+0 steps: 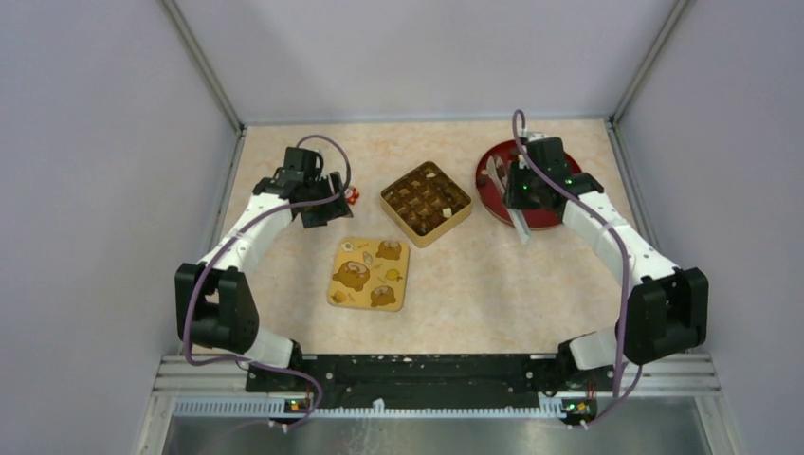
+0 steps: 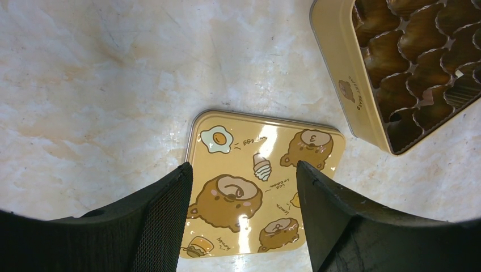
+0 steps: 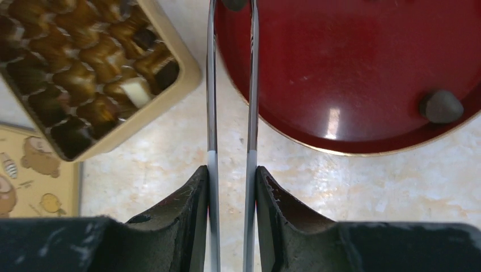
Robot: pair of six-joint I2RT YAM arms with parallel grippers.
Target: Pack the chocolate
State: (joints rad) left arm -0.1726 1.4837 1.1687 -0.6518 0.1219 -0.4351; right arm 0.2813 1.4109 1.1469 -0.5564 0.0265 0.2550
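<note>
Chocolate pieces, mostly dark brown [image 3: 91, 56] with one cream piece [image 3: 136, 89], fill a few of the paper cups of the open yellow box [image 1: 426, 202] [image 3: 180, 76]. Several dark lumps lie on the red plate [image 3: 363, 68] [image 1: 542, 216]. My right gripper [image 3: 231, 173] [image 1: 520, 190] is shut on metal tongs [image 3: 212, 113]. The tongs' blades reach over the plate's edge, and a dark chocolate [image 3: 233, 3] sits between their tips at the frame's top edge. My left gripper [image 2: 244, 166] [image 1: 322, 204] hangs open and holds nothing, above the box's yellow lid [image 2: 266, 130].
The square yellow lid [image 1: 370, 273] with bear pictures lies flat in front of the box. A small red-and-white wrapped sweet [image 1: 353, 196] lies beside the left gripper. Grey walls close in the table on three sides.
</note>
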